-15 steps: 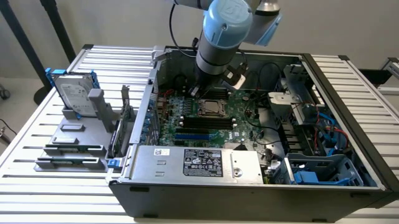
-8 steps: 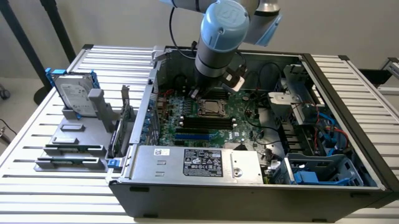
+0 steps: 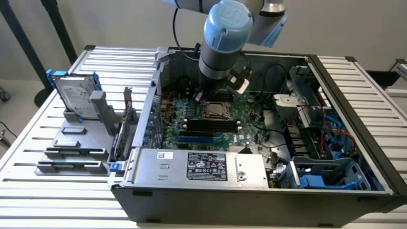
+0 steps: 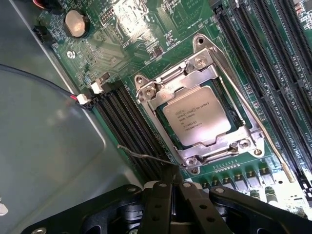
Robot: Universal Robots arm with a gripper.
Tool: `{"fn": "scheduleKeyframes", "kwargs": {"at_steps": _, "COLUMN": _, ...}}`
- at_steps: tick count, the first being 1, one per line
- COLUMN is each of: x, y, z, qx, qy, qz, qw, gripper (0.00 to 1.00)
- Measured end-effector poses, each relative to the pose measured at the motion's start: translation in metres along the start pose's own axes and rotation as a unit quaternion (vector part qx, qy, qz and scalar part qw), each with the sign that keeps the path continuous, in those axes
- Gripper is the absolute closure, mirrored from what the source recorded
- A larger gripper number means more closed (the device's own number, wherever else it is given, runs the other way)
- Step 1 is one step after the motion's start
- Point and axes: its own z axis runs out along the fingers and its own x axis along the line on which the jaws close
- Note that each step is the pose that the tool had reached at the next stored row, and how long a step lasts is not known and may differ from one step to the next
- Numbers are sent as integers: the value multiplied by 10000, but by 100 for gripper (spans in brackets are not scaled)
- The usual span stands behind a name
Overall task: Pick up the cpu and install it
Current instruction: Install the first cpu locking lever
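A Universal Robots arm (image 3: 224,38) hangs inside an open computer case (image 3: 254,202), its gripper (image 4: 170,171) pressed shut on nothing, just beside the socket's metal bracket (image 4: 204,73). The cpu (image 4: 196,116) lies flat in that socket on the green motherboard (image 4: 122,48), between banks of black memory slots (image 4: 127,122).

surface: slatted table (image 3: 57,200) | on it: open computer case (image 3: 254,202); grey rack (image 3: 76,148)

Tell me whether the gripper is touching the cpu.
Apart. The wrist view shows the shut gripper beyond a corner of the socket frame, with the cpu lying fully bare inside it.
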Motion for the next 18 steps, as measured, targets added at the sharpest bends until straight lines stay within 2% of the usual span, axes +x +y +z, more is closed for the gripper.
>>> {"fn": "scheduleKeyframes", "kwargs": {"at_steps": 6, "x": 26, "y": -14, "z": 29, "qx": -27, "qy": -29, "qz": -1, "qw": 10000, "gripper": 89}}
{"fn": "scheduleKeyframes", "kwargs": {"at_steps": 8, "x": 29, "y": -16, "z": 34, "qx": -41, "qy": -50, "qz": 0, "qw": 10000, "gripper": 89}}
{"fn": "scheduleKeyframes", "kwargs": {"at_steps": 12, "x": 31, "y": -17, "z": 39, "qx": -81, "qy": -113, "qz": 4, "qw": 9999, "gripper": 89}}
{"fn": "scheduleKeyframes", "kwargs": {"at_steps": 15, "x": 39, "y": -22, "z": 45, "qx": -96, "qy": -136, "qz": 7, "qw": 9999, "gripper": 89}}
{"fn": "scheduleKeyframes", "kwargs": {"at_steps": 18, "x": 56, "y": -31, "z": 55, "qx": -103, "qy": -147, "qz": 7, "qw": 9998, "gripper": 89}}
